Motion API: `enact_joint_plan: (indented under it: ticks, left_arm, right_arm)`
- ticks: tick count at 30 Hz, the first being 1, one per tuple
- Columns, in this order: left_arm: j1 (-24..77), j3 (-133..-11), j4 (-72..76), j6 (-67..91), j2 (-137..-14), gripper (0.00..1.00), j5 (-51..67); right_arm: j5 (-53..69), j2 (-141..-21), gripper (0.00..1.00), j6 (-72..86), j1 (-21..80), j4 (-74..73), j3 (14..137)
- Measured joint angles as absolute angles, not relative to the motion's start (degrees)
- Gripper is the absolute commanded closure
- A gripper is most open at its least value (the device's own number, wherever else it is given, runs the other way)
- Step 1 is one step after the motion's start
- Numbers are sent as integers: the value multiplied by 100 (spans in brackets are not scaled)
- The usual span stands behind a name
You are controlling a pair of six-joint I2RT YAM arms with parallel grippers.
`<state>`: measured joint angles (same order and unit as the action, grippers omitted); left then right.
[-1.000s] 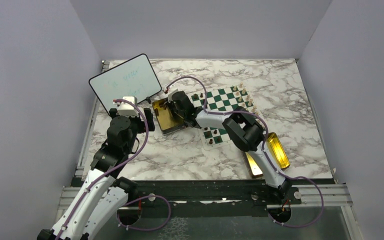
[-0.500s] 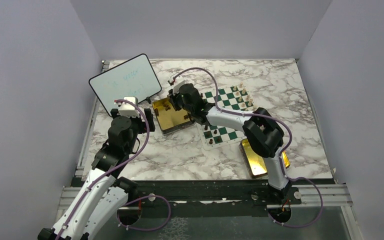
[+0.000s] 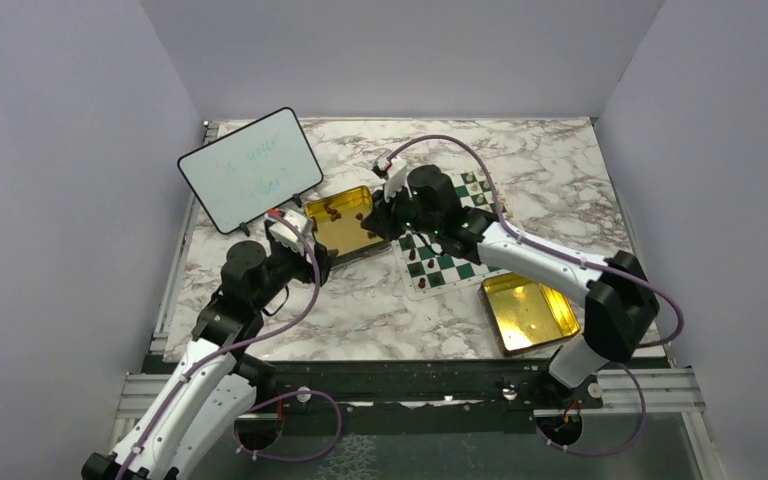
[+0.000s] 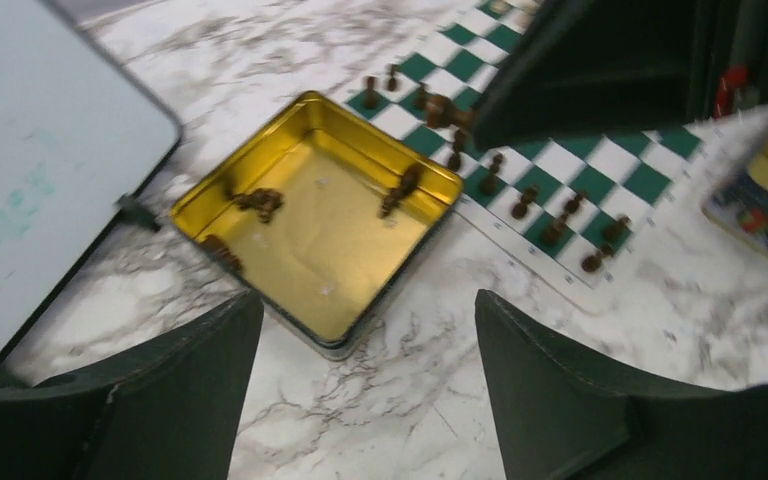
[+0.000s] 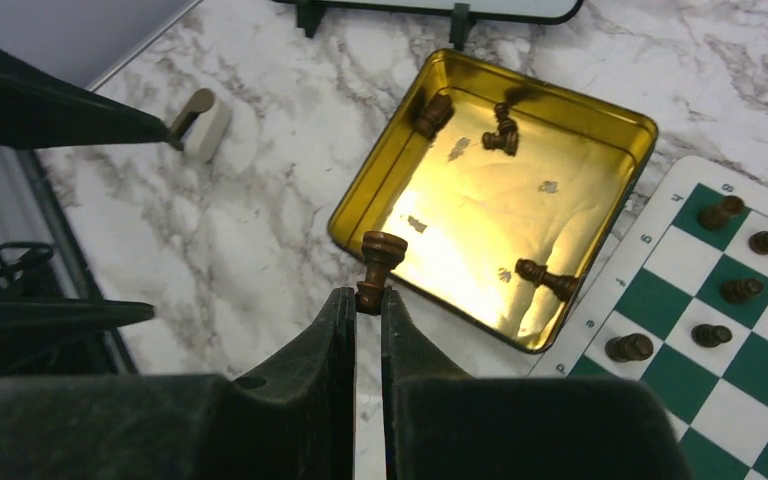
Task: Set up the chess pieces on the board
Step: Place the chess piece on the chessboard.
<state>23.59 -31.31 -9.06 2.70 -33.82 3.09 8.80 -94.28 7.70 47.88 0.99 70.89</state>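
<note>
Widest of all, the marble table (image 3: 560, 180) fills the overhead view. At upper left the whiteboard (image 3: 250, 165) stands propped, with faint green writing on it. The green-and-white board (image 3: 438, 268) lies at the centre of the frame, partly hidden under the right arm.

Two gold tins: one open tin (image 3: 340, 232) sits just left of the board, almost touching its border, and the second tin (image 3: 530, 312) sits at lower right, near the board's bottom corner.

The left gripper (image 4: 368, 300) hangs high and left of the first tin, fingers spread wide with nothing between them. The right gripper (image 5: 368, 298) is over that tin's right rim, fingers pressed in on a single dark brown piece (image 5: 375, 268), pinched at one end, its other end sticking out past the tips.

Smallest last: the chess pieces. A few dark ones lie loose in the tin (image 5: 503, 130), one near its right edge (image 5: 548, 280). More dark ones stand on the board's squares nearest the tin (image 5: 740, 290). Others show at the board's far edge in the overhead view, too small to tell apart.
</note>
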Motion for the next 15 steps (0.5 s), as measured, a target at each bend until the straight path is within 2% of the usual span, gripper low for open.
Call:
enact_joint_plan:
  ticks: [7,15]
  left_arm:
    - [2364,-2731,-478,-1643,-3304,24,2818]
    - [2366,-2779,-331,-3415,-3675,31,4147]
  right_arm:
    - [1905,-8495,99,969,4762,-810,6744]
    - [2936,-8401,99,1048,4762,-1815,6737]
